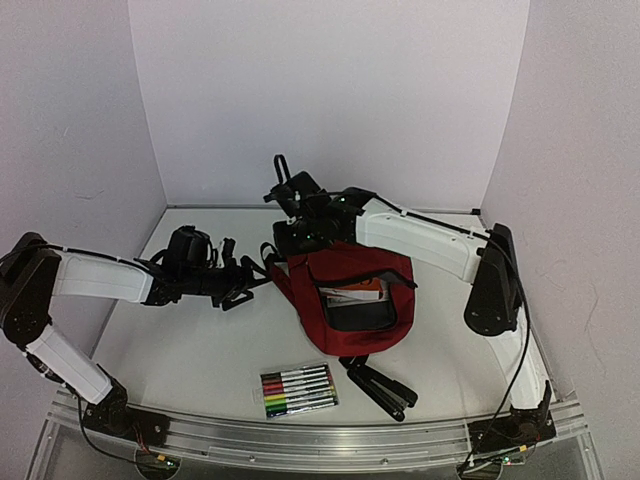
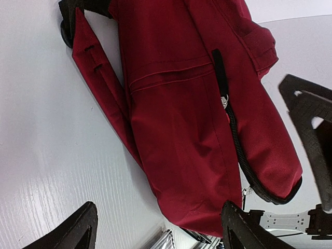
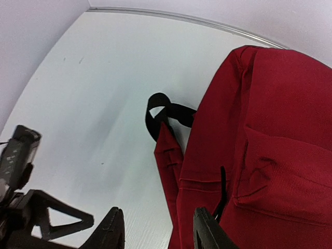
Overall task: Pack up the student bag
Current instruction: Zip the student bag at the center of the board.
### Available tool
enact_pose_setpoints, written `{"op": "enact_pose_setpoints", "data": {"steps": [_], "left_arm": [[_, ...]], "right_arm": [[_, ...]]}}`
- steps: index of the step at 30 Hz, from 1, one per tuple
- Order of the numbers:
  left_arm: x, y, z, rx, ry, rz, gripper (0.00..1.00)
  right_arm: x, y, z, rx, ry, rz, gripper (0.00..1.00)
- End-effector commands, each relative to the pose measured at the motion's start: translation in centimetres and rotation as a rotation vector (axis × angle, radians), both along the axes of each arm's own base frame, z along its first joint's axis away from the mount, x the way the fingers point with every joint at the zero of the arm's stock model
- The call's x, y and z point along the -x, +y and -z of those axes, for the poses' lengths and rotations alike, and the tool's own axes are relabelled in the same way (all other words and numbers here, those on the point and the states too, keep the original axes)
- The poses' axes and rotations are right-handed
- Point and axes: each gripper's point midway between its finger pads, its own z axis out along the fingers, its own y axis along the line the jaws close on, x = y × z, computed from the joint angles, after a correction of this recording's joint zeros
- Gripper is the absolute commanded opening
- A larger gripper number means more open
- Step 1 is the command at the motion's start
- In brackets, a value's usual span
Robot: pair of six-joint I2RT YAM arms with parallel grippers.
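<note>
The dark red soft fabric backpack (image 1: 350, 338) lies at the centre of the white desk (image 1: 190, 350), its zippered opening facing up and showing an orange-and-white flat item (image 1: 357, 293). The left tool (image 2: 159, 207) is spread wide just beside the backpack's left side, holding nothing. The right tool (image 3: 158, 212) is parted at the backpack's far left corner with nothing clamped; a clear case of coloured markers (image 1: 298, 390) and a black elongated object (image 1: 382, 390) lie near the desk's near edge.
</note>
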Motion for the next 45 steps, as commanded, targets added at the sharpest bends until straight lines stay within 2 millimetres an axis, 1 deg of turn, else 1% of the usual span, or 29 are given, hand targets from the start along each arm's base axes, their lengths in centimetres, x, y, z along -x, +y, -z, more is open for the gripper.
{"op": "enact_pose_setpoints", "data": {"steps": [1, 6, 11, 15, 17, 23, 27, 32, 35, 38, 41, 43, 45], "left_arm": [[-0.4, -0.4, -0.5, 0.053, -0.017, -0.008, 0.81], [-0.2, -0.4, -0.1, 0.053, -0.004, -0.002, 0.81], [-0.3, -0.5, 0.0, 0.053, -0.003, 0.0, 0.81], [-0.3, -0.6, 0.1, 0.058, 0.002, 0.002, 0.81], [-0.3, -0.6, 0.2, 0.058, 0.004, 0.004, 0.81], [-0.2, -0.7, 0.4, 0.062, 0.013, 0.004, 0.81], [-0.2, -0.9, 0.6, 0.07, 0.018, 0.006, 0.81], [-0.2, -1.1, 1.1, 0.073, 0.033, 0.015, 0.81], [-0.2, -1.2, 1.2, 0.081, 0.038, 0.019, 0.81], [-0.3, -1.3, 1.2, 0.085, 0.04, 0.019, 0.81], [-0.3, -1.4, 1.2, 0.085, 0.042, 0.021, 0.81], [-0.3, -1.4, 1.2, 0.084, 0.044, 0.022, 0.81], [-0.2, -1.4, 1.3, 0.083, 0.046, 0.022, 0.81]], "right_arm": [[-2.1, -2.2, 2.3, 0.144, -0.022, 0.112, 0.43], [-3.9, -3.8, 4.1, 0.16, 0.006, 0.167, 0.42], [-4.7, -4.5, 5.7, 0.177, 0.037, 0.17, 0.42], [-5.2, -5.6, 7.1, 0.229, 0.037, 0.197, 0.42], [-5.4, -6.2, 7.3, 0.258, 0.021, 0.216, 0.42], [-5.9, -7.9, 6.9, 0.334, -0.032, 0.274, 0.43], [-6.0, -8.4, 7.2, 0.362, -0.04, 0.291, 0.43], [-6.3, -8.9, 6.8, 0.385, -0.066, 0.307, 0.43], [-6.5, -9.3, 7.4, 0.418, -0.077, 0.317, 0.43], [-6.6, -9.4, 8.7, 0.44, -0.066, 0.314, 0.38], [-6.7, -9.3, 9.5, 0.445, -0.059, 0.315, 0.26], [-6.7, -9.0, 9.4, 0.428, -0.057, 0.311, 0.18], [-6.8, -8.7, 8.7, 0.395, -0.062, 0.313, 0.13]]}}
